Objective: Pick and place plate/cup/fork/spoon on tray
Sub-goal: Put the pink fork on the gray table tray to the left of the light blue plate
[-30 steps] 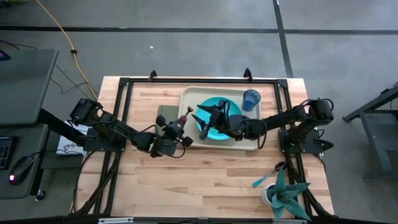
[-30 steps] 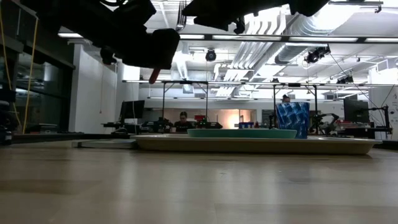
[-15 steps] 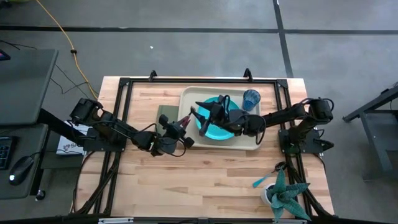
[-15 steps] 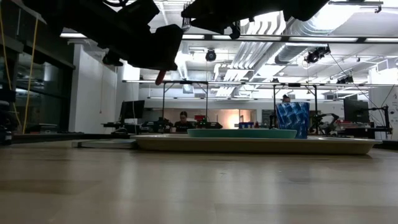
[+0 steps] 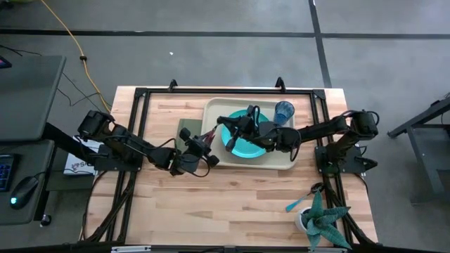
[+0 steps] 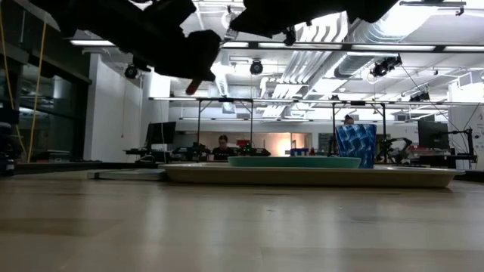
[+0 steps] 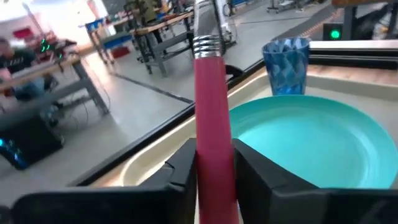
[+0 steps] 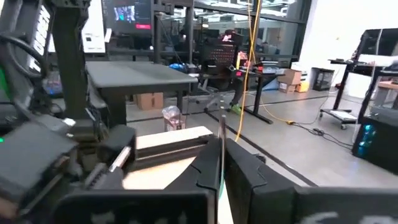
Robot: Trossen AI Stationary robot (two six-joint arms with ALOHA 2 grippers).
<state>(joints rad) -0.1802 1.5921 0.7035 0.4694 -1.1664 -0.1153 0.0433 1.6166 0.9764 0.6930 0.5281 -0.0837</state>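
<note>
The fork (image 5: 210, 133), pink-red handle and silvery neck, hangs in the air over the tray's left rim (image 5: 208, 112) between both grippers. My left gripper (image 5: 202, 143) is shut on its handle. My right gripper (image 5: 222, 121) reaches in from the right over the plate (image 5: 246, 147) and is shut on its metal end. The turquoise plate and the blue cup (image 5: 284, 111) stand on the cream tray. The blue-handled spoon (image 5: 299, 204) lies on the table at the near right. My left gripper pinches the fork's pink handle (image 7: 213, 143) between its two fingers (image 7: 185, 171), which lie across it. The handle's free end (image 6: 195, 85) pokes out below the gripper, and the fork is clear of tray and table. My right gripper pinches the fork's thin metal end (image 8: 221, 134) between its two shut fingers (image 8: 205, 168). It comes from the table's right, about level. The metal sticks out past the fingertips.
An olive-green pad (image 5: 185, 127) lies left of the tray, under my left arm. A teal spiky plant (image 5: 322, 223) stands at the near right corner beside the spoon. Bare wood lies along the near half of the table.
My right gripper has gone from above the plate toward the table's far left, up to the fork, and has shut on its metal end. My left gripper has stayed by the tray's left rim with the handle.
</note>
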